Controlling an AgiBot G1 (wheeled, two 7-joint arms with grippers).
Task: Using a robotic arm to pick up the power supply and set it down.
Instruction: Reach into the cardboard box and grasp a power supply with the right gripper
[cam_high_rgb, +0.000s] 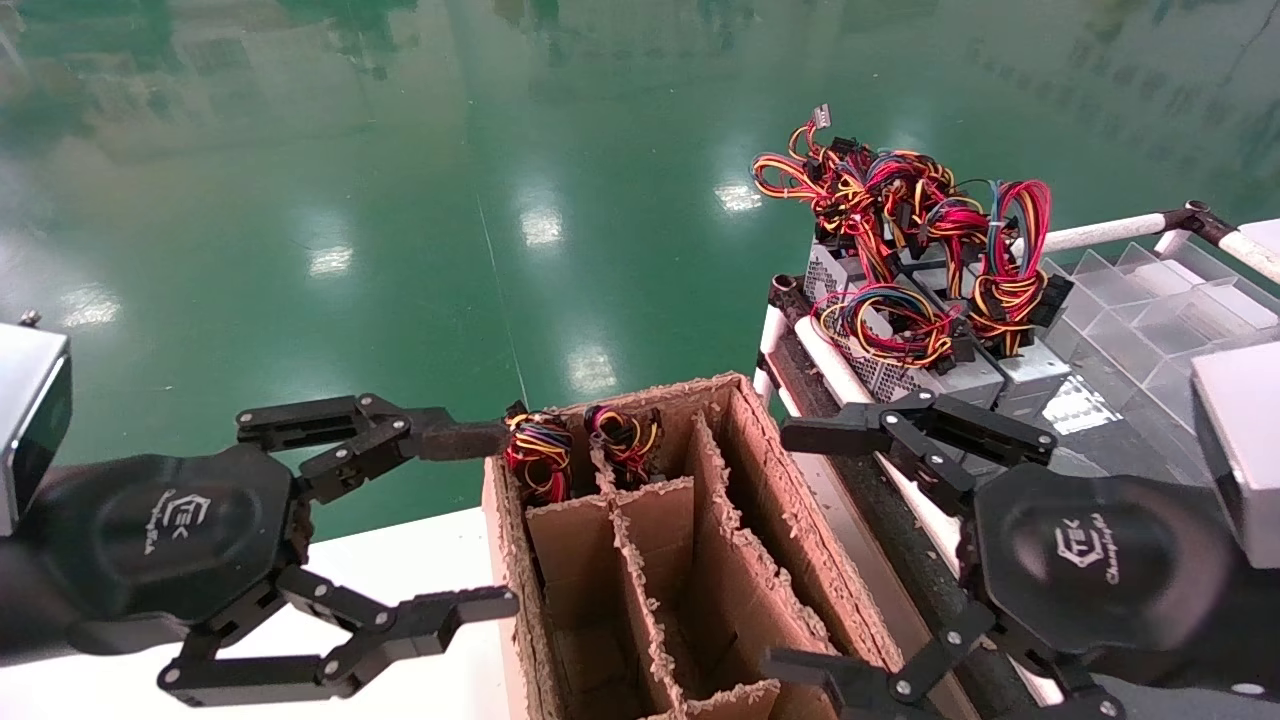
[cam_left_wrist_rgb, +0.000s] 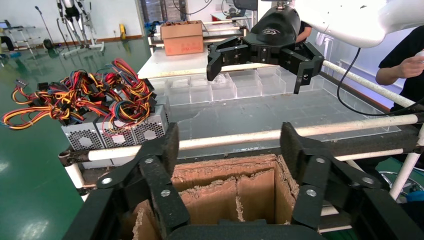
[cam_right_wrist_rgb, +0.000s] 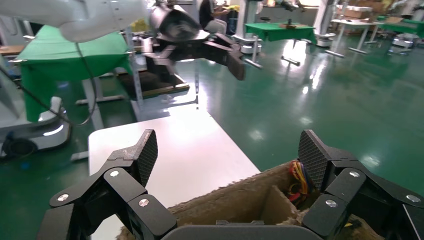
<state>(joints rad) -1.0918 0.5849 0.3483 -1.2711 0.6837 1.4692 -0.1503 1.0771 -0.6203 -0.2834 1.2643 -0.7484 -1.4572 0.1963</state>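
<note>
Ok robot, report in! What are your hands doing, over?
Left gripper open, empty, beside cardboard box. Right gripper open, empty, at the box's other side. Power supplies untouched on rack. Nothing blocking.

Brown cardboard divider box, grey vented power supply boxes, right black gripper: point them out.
Brown cardboard divider box (cam_high_rgb: 760, 480), head view, right wall.
Grey vented power supply boxes (cam_left_wrist_rgb: 117, 134), left wrist view, vented face.
Right black gripper (cam_high_rgb: 800, 545), head view, between fingertips.

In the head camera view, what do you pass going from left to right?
Left gripper, open → divided cardboard box with wire bundles in its far cells → right gripper, open → clear plastic divider tray.
</note>
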